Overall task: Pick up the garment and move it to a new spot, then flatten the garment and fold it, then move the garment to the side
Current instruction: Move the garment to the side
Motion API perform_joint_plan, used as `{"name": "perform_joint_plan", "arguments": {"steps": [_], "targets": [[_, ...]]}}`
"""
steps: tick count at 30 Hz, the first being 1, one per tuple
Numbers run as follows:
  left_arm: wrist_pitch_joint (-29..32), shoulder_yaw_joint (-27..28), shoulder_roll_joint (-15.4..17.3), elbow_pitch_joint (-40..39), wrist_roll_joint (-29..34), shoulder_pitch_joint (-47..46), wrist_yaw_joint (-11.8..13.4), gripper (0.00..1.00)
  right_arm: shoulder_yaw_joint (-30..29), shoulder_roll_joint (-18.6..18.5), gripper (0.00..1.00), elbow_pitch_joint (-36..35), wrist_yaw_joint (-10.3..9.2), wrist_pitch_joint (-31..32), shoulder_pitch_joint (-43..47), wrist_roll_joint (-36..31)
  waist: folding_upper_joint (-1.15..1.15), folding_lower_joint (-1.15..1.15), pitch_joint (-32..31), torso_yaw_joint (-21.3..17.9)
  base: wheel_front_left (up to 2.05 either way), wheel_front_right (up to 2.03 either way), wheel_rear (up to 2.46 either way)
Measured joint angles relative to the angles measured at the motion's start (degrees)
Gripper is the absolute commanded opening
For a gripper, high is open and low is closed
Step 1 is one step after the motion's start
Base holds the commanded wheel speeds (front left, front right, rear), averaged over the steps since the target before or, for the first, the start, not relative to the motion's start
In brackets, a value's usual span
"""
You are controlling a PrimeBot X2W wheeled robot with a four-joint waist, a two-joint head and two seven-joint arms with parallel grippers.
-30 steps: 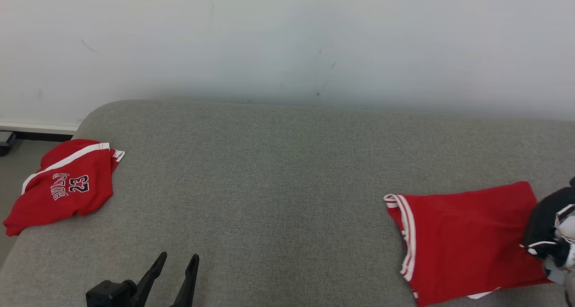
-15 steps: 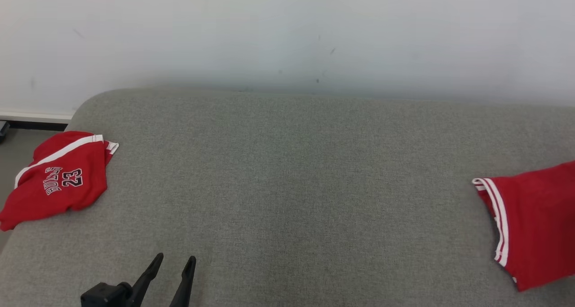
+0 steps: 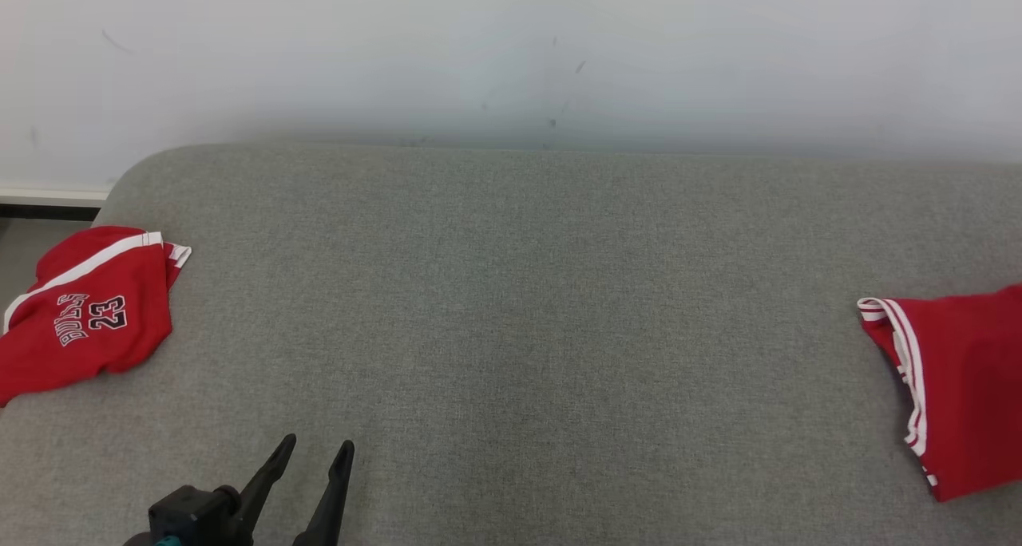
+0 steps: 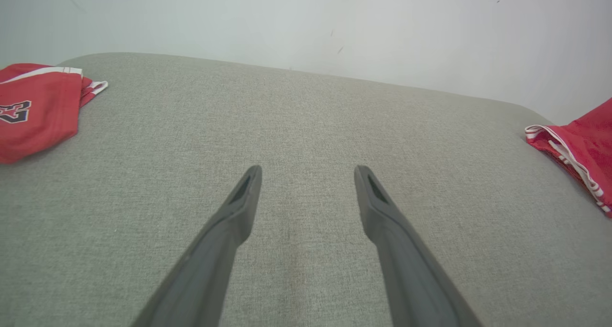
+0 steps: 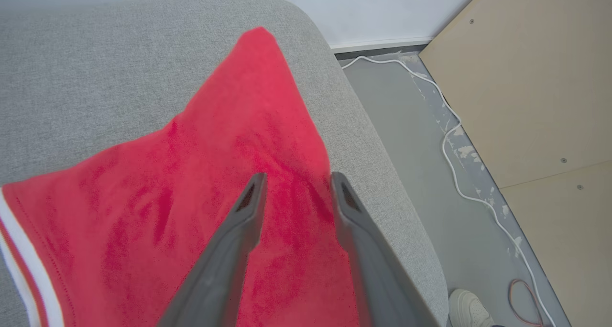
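A folded red garment with white-striped trim (image 3: 958,386) lies at the right end of the grey cushion (image 3: 511,306); the left wrist view has it at the far right (image 4: 583,145). In the right wrist view my right gripper (image 5: 297,176) hovers open just over this garment (image 5: 191,188), close to the cushion's rounded right edge, with nothing pinched between its fingers. My left gripper (image 3: 316,445) stands open and empty over bare cushion at the lower left, its fingers spread wide (image 4: 308,170).
A second red garment printed "BULLS 23" (image 3: 80,322) lies at the cushion's left end (image 4: 33,112). A white wall (image 3: 511,51) runs behind. Right of the cushion the floor holds a white cable (image 5: 454,140), a tan board (image 5: 526,78) and a white shoe (image 5: 471,308).
The striped garment has slid far to the right along the cushion, and the right gripper has left the head view. The head camera has also shifted a little. The left gripper has barely moved.
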Motion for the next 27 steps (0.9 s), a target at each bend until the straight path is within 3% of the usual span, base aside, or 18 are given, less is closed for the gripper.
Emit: {"name": "perform_joint_plan", "arguments": {"steps": [11,17,19,24,25,26,27], "targets": [[0.0,-0.2,-0.5,1.2,0.0,-0.7,-0.1,1.00,1.6,1.3,1.00,0.8,0.12,-2.9,-2.4,-0.9,0.00,0.00,-1.7,-0.1,0.00,0.00,0.00],[-0.5,0.2,-0.7,1.7,0.0,-1.2,0.3,1.00,0.8,5.2,1.00,-3.4,1.22,-11.6,-1.9,1.3,0.00,0.00,-3.8,-0.5,0.00,0.00,0.00],[-0.7,0.4,-0.7,1.7,0.0,-1.2,0.5,1.00,0.6,6.8,1.00,-5.2,1.98,-14.8,-0.9,1.9,0.00,0.00,-4.4,-0.9,0.00,0.00,0.00],[-1.8,1.2,-0.8,1.8,0.0,-1.2,1.1,1.00,1.8,11.2,1.00,-9.3,5.97,-22.1,5.3,3.0,0.00,0.00,-5.8,-2.1,0.00,0.00,0.00],[-1.8,1.2,-0.8,1.8,0.0,-1.2,1.1,1.00,1.8,11.2,1.00,-9.3,5.97,-22.1,5.3,3.0,0.00,0.00,-5.8,-2.1,0.00,0.00,0.00],[-2.2,1.5,-0.8,1.9,0.0,-1.2,1.5,1.00,2.4,13.2,1.00,-12.1,7.23,-25.6,8.1,3.5,0.00,0.00,-6.4,-2.6,0.00,0.00,0.00],[-2.2,1.5,-0.8,1.9,0.0,-1.2,1.5,1.00,2.4,13.2,1.00,-12.1,7.23,-25.6,8.1,3.5,0.00,0.00,-6.4,-2.6,0.00,0.00,0.00]]}}
